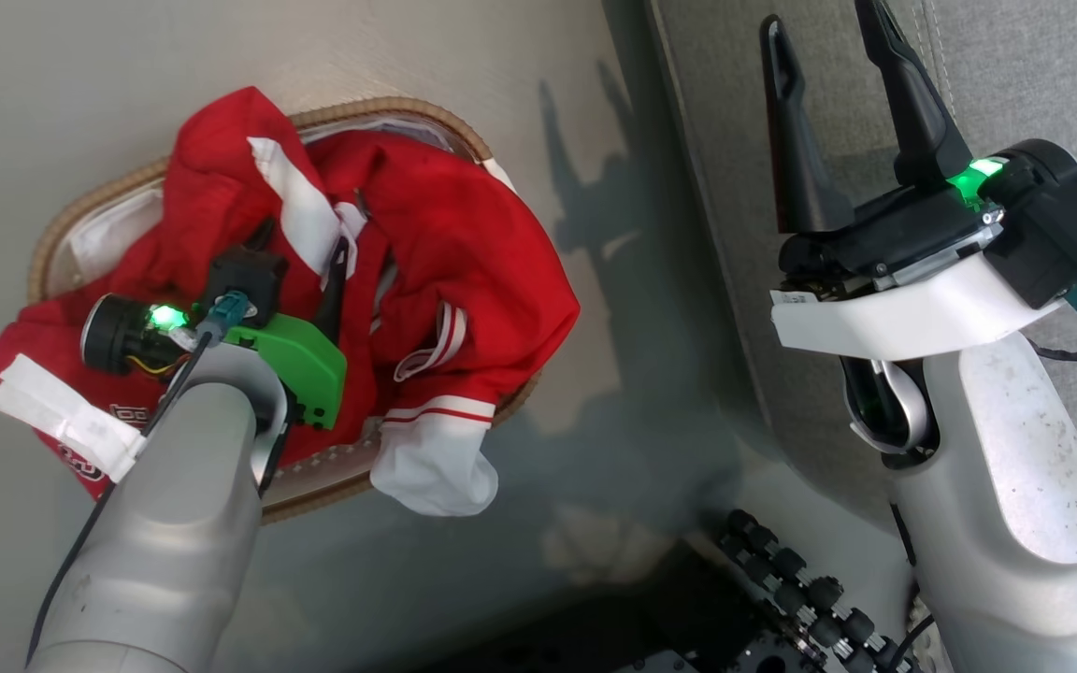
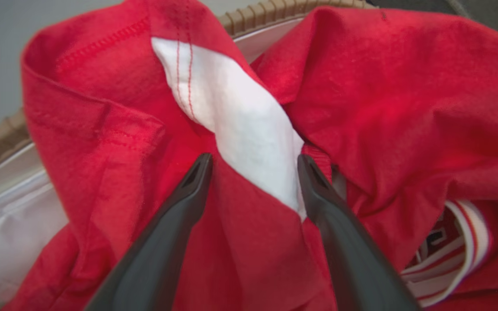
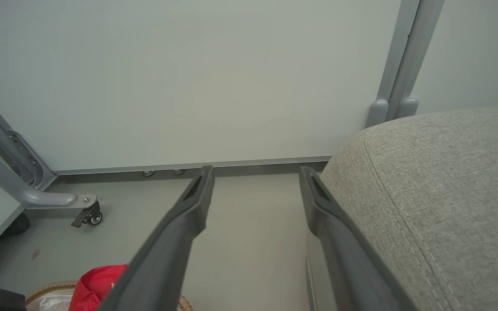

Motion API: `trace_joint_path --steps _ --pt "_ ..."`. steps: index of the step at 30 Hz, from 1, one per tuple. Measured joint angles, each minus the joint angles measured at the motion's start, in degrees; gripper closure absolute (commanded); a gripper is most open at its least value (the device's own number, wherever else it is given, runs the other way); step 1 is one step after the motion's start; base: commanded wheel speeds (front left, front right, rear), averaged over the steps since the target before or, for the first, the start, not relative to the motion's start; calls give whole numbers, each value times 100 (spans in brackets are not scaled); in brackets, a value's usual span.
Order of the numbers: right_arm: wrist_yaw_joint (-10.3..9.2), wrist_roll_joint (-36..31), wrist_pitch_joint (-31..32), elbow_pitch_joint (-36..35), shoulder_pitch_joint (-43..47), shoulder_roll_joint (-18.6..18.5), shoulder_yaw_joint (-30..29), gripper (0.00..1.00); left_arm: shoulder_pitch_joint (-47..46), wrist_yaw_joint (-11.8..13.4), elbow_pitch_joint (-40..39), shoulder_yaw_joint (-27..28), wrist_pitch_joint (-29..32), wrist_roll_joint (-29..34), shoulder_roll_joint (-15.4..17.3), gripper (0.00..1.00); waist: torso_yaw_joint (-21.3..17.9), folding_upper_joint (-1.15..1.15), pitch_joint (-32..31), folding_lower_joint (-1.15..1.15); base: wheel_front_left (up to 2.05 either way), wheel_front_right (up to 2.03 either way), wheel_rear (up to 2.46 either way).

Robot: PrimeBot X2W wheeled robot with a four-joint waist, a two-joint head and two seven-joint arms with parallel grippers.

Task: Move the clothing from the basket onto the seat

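Clothing (image 1: 464, 234) bright red with white stripes and cuffs; basket (image 1: 380, 106) rim woven brown, liner (image 1: 104, 234) white; seat (image 1: 1043, 75) grey; floor (image 1: 80, 75) pale grey.

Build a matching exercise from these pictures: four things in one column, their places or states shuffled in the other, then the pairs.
1. left gripper
2. right gripper
3. clothing
4. seat

A. grey, stitched, rounded corner
B. jaws open over a white panel
C. heaped in the basket
D. jaws open, next to the seat

Pairs: 1-B, 2-D, 3-C, 4-A
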Motion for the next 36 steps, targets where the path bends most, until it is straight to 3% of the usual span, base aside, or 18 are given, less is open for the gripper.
trace_joint_path --steps 9,10,11,12,23,36 --pt "0 30 0 -15 -27 1 -14 0 -355 57 1048 -44 0 33 -9 0 -146 0 262 0 0 0 0" --pt "0 30 0 -9 -27 2 -19 0 -397 57 1140 -68 1 33 -13 56 -138 0 262 0 0 0 0" --pt "0 21 0 0 -27 1 -36 0 -431 56 1156 -93 0 34 -19 89 -124 0 259 0 0 0 0" --pt "0 -4 0 21 -27 -2 -54 0 -462 51 1141 -93 0 31 -37 100 -104 0 254 0 0 0 0" --pt "0 -234 0 399 151 3 -15 0 221 23 342 74 0 -190 -186 100 70 0 -340 -1 0 0 0" --pt "1 -487 0 1054 877 9 86 0 1683 7 -672 404 0 -377 -401 100 312 0 -1710 -1 0 0 0"
